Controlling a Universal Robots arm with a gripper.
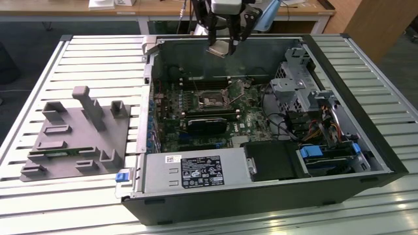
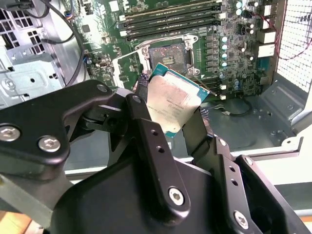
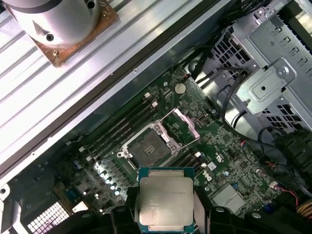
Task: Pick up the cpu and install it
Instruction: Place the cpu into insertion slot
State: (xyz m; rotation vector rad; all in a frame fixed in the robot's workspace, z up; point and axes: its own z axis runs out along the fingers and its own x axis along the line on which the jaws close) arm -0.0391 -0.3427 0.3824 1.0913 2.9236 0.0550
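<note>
While the claw point(image 1: 222, 45) hangs above the open case point(image 1: 261, 200): fingers point(image 2: 151, 139) clenched on the cpu point(image 2: 173, 102).
cpu position: pinched between the two fingers by opposite edges, held clear of the board; silvery metal top shows in both wrist views.
socket point(image 3: 147, 146): below the claw on the motherboard point(image 1: 189, 110), retaining frame point(image 3: 179, 124) swung open, apart from the cpu.
grey fixture point(image 1: 72, 137): outside the case, well apart from the claw.

A robotics lab or workshop: a slatted metal bench point(image 1: 78, 54) carries an opened computer case point(image 1: 261, 205) and a grey moulded parts fixture point(image 1: 72, 142), with wooden desks point(image 1: 156, 9) beyond the bench's far edge.
</note>
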